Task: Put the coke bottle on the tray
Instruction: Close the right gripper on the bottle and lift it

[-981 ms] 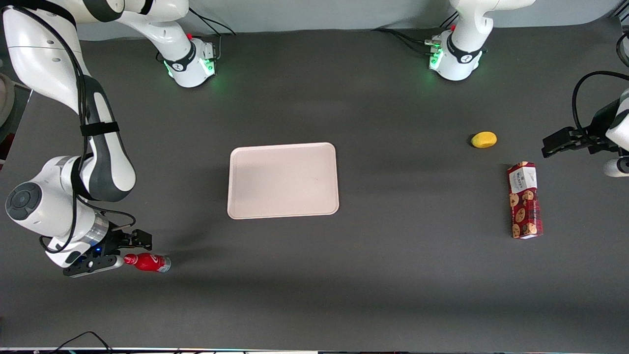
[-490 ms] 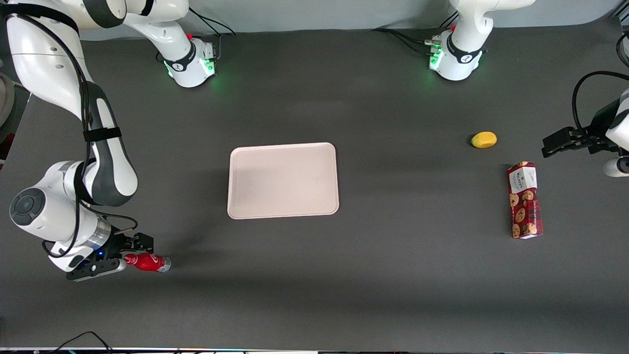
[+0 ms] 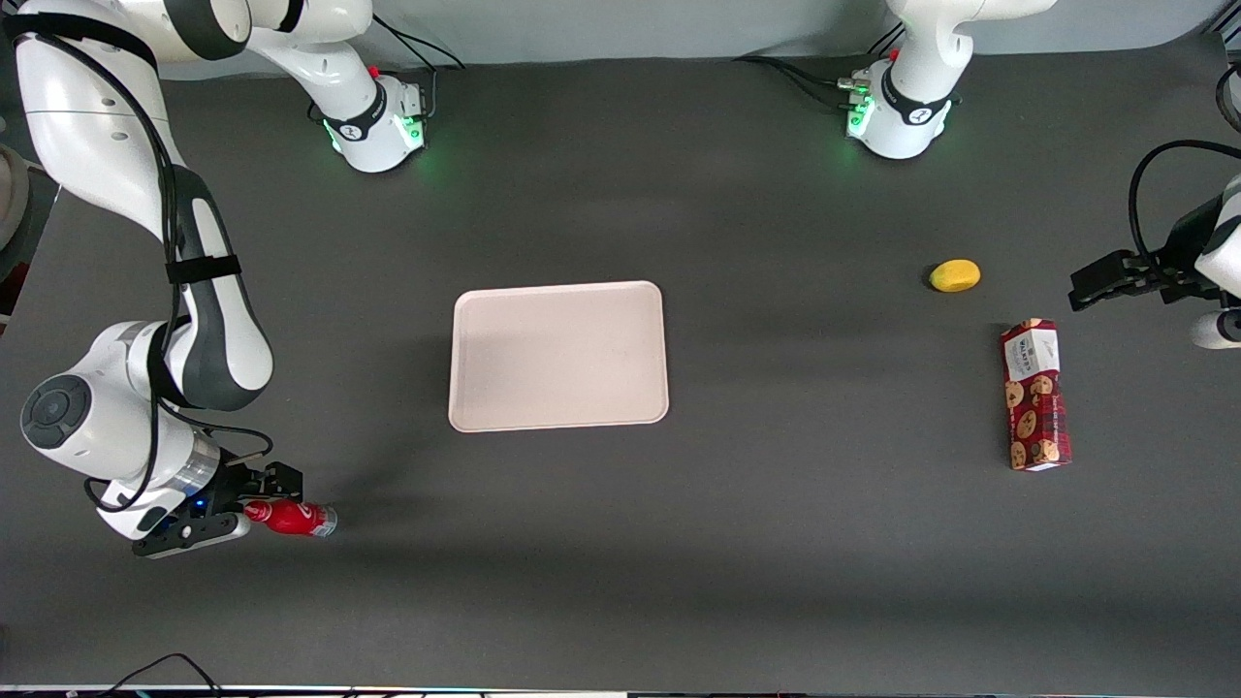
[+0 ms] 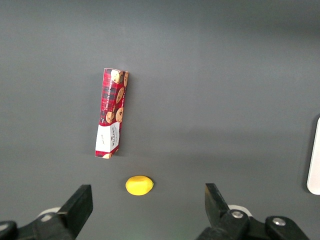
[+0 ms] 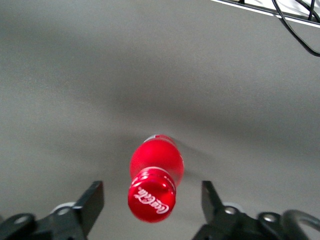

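The small red plastic coke bottle (image 3: pixel 291 518) stands on the dark bench near the working arm's end, between the spread fingers of the open tool (image 5: pixel 150 207). Light, smooth, tippable; best gripped below the cap.

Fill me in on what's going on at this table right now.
The right arm's gripper sits open around the cap end of the coke bottle, which stands upright on the table at the working arm's end; the fingers flank the cap without touching it. The tray at mid-table has nothing on it. A lemon and a cookie box lie toward the parked arm's end.
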